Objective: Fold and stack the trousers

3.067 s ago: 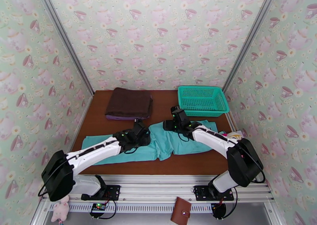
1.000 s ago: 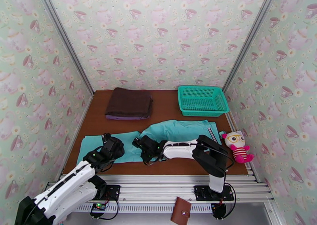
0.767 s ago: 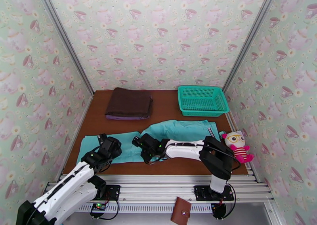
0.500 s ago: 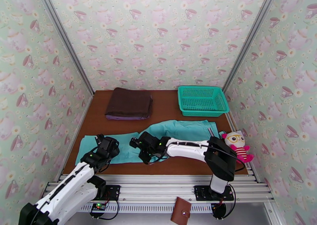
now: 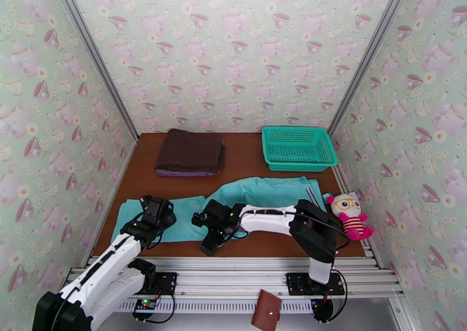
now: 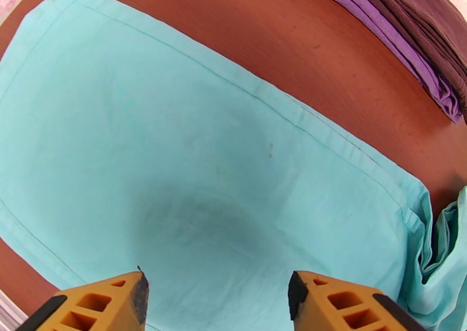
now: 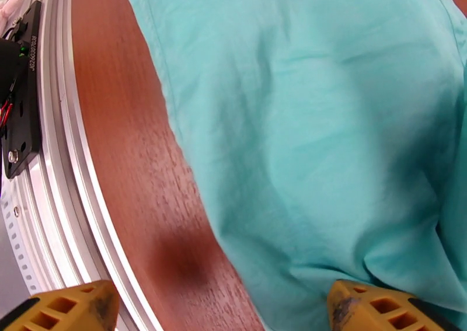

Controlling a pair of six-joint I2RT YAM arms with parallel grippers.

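Your left claw (image 6: 216, 294) stands apart above the trousers (image 5: 262, 191), gripping nothing. Your right claw (image 7: 222, 306) stands wide apart over their near edge on the surface (image 5: 242, 151).

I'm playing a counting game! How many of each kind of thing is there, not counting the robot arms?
Turquoise trousers: 1
Dark brown folded cloth pile: 1
Teal mesh basket: 1
Plush doll: 1
Brown wallet: 1
Total: 5
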